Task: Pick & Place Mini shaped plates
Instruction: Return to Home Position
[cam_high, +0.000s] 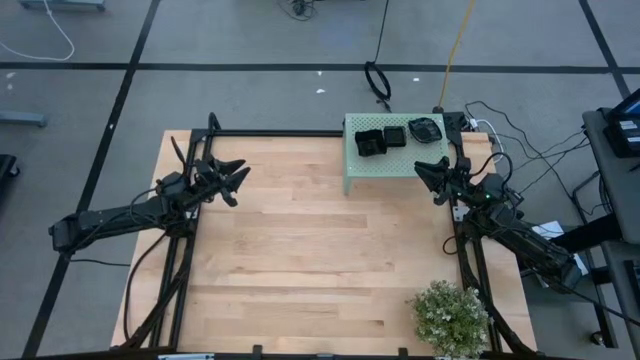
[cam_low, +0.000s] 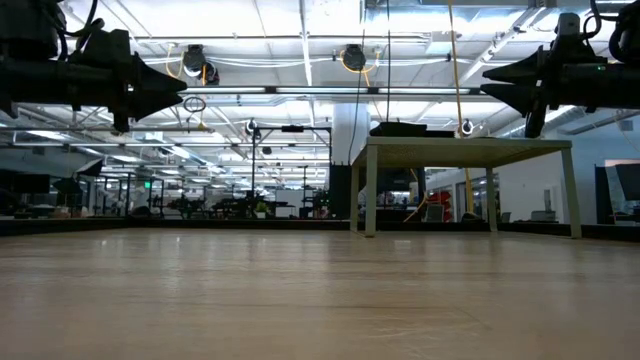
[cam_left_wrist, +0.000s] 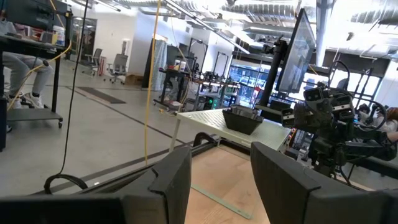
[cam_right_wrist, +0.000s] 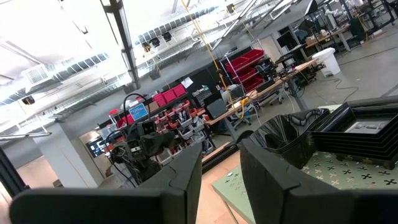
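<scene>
The mini shaped plates sit in three black stacks on the pale green perforated stand (cam_high: 395, 158) at the table's far right: two square stacks (cam_high: 370, 142) (cam_high: 394, 135) and one wavy-rimmed stack (cam_high: 426, 128). In the right wrist view the wavy stack (cam_right_wrist: 291, 133) and a square stack (cam_right_wrist: 367, 124) rest on the stand (cam_right_wrist: 298, 180). My right gripper (cam_high: 432, 174) hovers open just near of the stand's right end, holding nothing. My left gripper (cam_high: 236, 181) hangs open above the table's left side, far from the stand and also holding nothing. The left wrist view shows a stack (cam_left_wrist: 242, 119) on the stand in the distance.
A small green bushy plant (cam_high: 450, 315) stands at the table's near right corner. The stand is raised on legs (cam_low: 372, 190) with a gap beneath. Bare wood (cam_high: 320, 250) lies between the arms. Cables (cam_high: 520, 140) run off the far right edge.
</scene>
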